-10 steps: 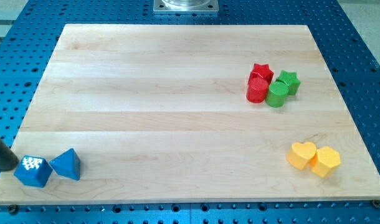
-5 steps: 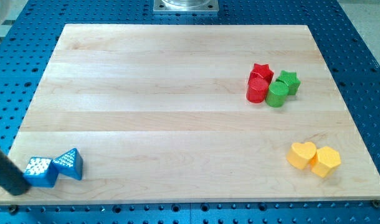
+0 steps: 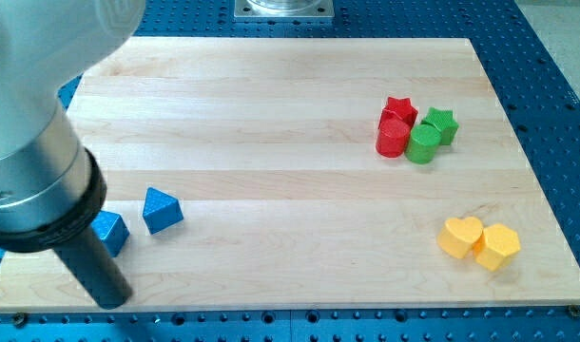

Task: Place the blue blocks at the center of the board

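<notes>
Two blue blocks, triangle (image 3: 162, 209) and half-hidden cube (image 3: 110, 231), sit at one o'clock from my bare, gripperless tip (image 3: 115, 298); an off-centre shove could split them.

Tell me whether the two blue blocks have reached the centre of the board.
No: the blue triangular block and the blue block beside it sit near the view's bottom left, by my tip.
</notes>
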